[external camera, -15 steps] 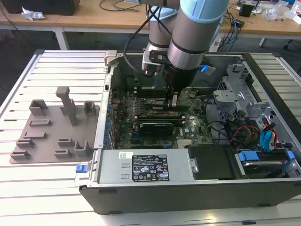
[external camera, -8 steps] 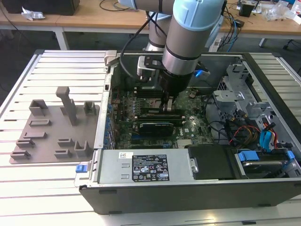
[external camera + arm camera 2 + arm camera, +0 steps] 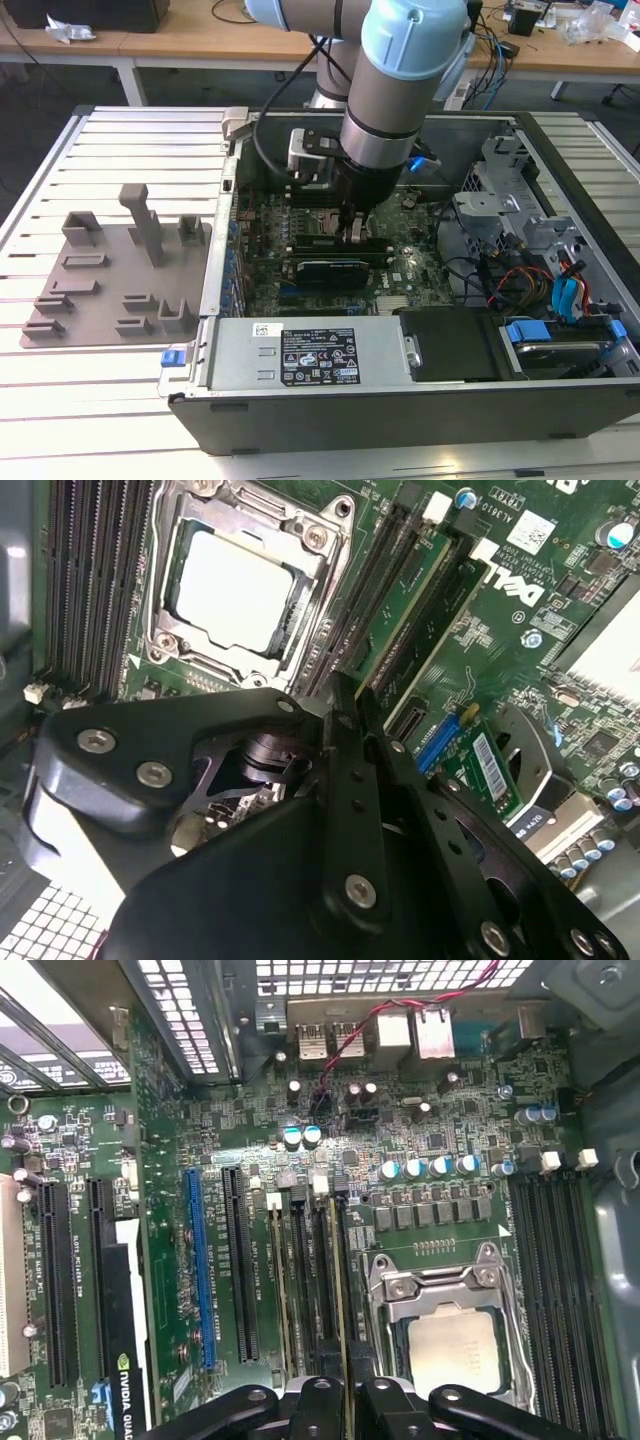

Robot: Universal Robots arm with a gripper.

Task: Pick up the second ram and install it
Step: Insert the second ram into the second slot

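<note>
I am looking down on the slatted grey metal bench (image 3: 120,150) that carries the open black computer case (image 3: 400,400). On the exterior view's left of the case lies the flat grey plastic fixture tray with upright posts (image 3: 120,270). Inside the case sits the green motherboard (image 3: 420,1130), and the light-blue and grey robot arm (image 3: 400,80) reaches straight down over its middle. Beside the arm's tip lies the wide black rectangular card (image 3: 335,268). In the first wrist view the square metal-framed processor socket (image 3: 450,1330) sits between 2 banks of long black memory slots (image 3: 560,1280). My black claw (image 3: 345,1400) is down at the bank on the blue-slot side of the socket, its fingers pressed close on the top edge of the long narrow green memory stick (image 3: 336,1300), which stands upright in a slot there. In the second wrist view the stick (image 3: 405,615) runs away from the claw (image 3: 345,715) alongside the socket.
</note>
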